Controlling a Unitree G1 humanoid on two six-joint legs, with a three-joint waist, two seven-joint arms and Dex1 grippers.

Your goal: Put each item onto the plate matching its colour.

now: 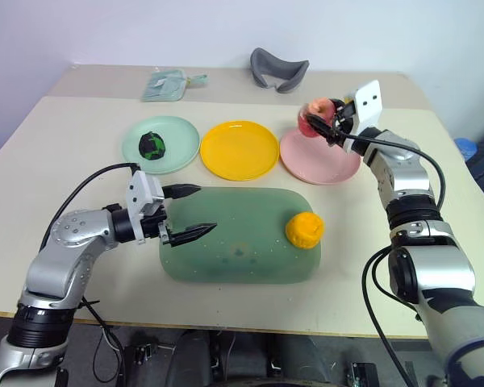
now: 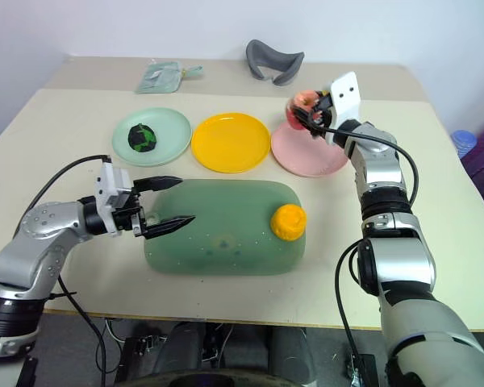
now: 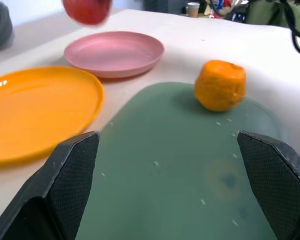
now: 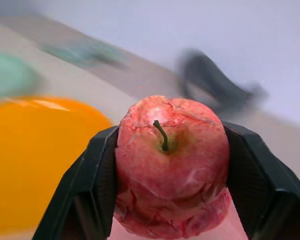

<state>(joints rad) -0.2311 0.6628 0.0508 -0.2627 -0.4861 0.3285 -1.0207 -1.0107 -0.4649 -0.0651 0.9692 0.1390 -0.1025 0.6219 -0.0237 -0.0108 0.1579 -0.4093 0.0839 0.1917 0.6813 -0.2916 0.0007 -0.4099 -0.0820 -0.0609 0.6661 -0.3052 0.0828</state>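
Apple, pink-red: being held between the fingers of the right pincer, hanging above the far edge of the pink plate, not touching it. Pink plate: lying bare on the surface. Yellow plate: sitting between the other two, holding nothing. Mint green plate: carrying the dark green-and-black ball. Green board: lying near the plates, bearing the orange lump toward its right end. Left pincer: hovering over the board's left end, fingers standing wide apart, gripping nothing.
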